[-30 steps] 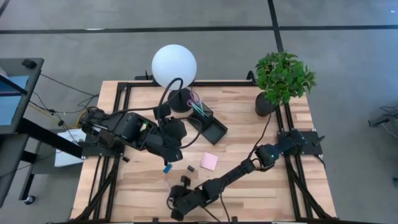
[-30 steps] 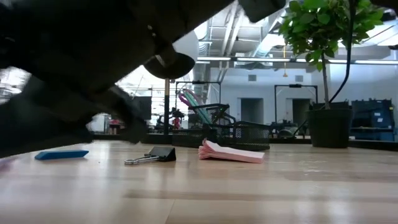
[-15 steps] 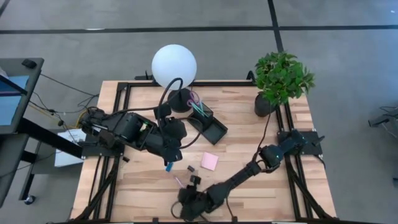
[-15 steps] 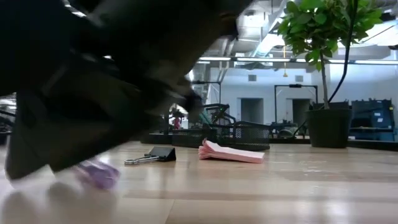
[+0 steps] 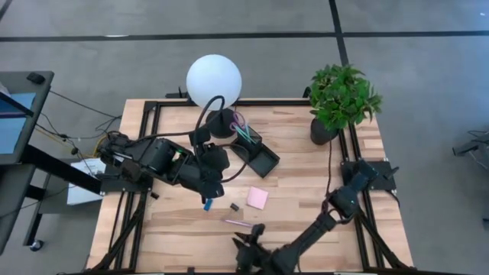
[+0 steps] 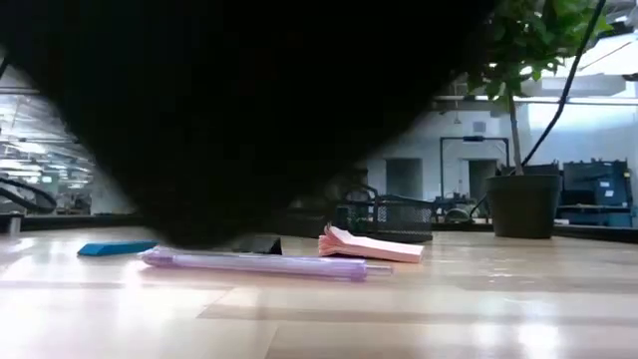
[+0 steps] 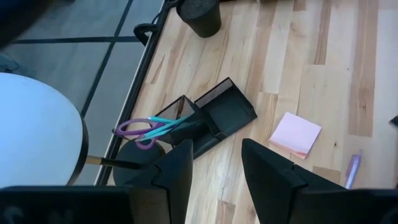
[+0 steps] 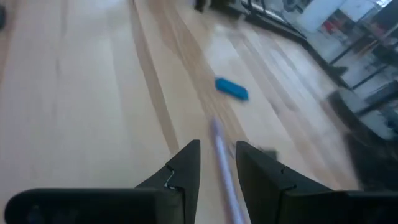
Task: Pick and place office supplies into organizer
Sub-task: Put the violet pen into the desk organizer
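Landmark: black mesh organizer (image 5: 256, 153), sitting on the wooden table (image 5: 306, 168) beside the lamp base under the white globe lamp (image 5: 214, 80).

Organizer: purple-handled scissors (image 7: 142, 129) stand in its tall cup section; the low tray section looks bare.

Pink sticky-note pad (image 5: 257, 198) lies flat on the table, near the organizer's tray end, on the front side. Black binder clip (image 5: 234, 206) lies just beside the pad. Blue block (image 5: 205, 204) is farther along from the clip, away from the pad. Purple pen (image 5: 237, 222) lies flat on the table, beyond pad and clip from the organizer; not gripped.

Left gripper (image 5: 208, 195) hangs high at the organizer's left side; fingers (image 7: 270, 180) part-way apart, nothing between them.

Right gripper (image 5: 246, 246) is low at the table's front edge, well apart from the organizer. Its fingers (image 8: 186, 168) stand narrowly apart with the purple pen's end in line with the gap; no contact visible.

Potted plant (image 5: 340, 99) stands at the far corner.
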### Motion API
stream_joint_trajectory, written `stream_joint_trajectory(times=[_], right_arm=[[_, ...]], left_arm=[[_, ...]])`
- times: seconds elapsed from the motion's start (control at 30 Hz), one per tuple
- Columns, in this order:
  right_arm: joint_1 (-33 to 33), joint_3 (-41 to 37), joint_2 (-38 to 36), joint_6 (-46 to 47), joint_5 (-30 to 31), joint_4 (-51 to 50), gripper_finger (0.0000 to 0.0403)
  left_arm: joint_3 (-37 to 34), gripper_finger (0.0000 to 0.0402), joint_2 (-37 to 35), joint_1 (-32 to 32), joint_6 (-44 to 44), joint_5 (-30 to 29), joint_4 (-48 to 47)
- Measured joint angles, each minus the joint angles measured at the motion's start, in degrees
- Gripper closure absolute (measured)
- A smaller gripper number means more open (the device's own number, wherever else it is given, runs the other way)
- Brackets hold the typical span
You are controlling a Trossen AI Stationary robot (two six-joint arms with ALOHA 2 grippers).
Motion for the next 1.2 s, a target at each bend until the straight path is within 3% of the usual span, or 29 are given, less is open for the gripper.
stream_joint_trajectory(times=[0.3, 0.5, 0.7, 0.87, 1.0, 1.1, 1.2], right_arm=[[2.0, -0.1, -1.9, 30.7, 0.2, -31.4, 0.0305], [3.7, -0.1, -10.4, 30.2, 0.9, -44.7, 0.0305], [6.7, -4.6, -23.0, 31.4, 8.4, -48.2, 0.0305], [11.3, -16.6, -30.8, 38.9, 17.9, -41.6, 0.0305], [12.3, -31.1, -33.5, 42.7, 22.6, -23.2, 0.0305], [9.9, -40.1, -33.7, 39.8, 19.9, -2.1, 0.0305], [5.7, -46.6, -32.4, 28.1, 7.7, 20.3, 0.0305]], left_arm=[[0.0, 0.0267, 0.0, 0.0, -0.9, 0.2, 0.0], [0.0, 0.0267, 0.0, 0.0, -0.8, 0.4, 0.0], [0.0, 0.0267, 0.0, 0.0, -0.4, 0.4, 0.0], [0.0, 0.0267, 0.0, 0.0, 0.2, 0.4, 0.0], [0.0, 0.0267, 0.0, 0.2, 1.5, 0.4, 0.0], [0.0, 0.0267, 0.0, 0.7, 1.6, 0.3, 0.0], [0.0, 0.0267, 0.0, 1.0, 1.3, 0.3, 0.0]])
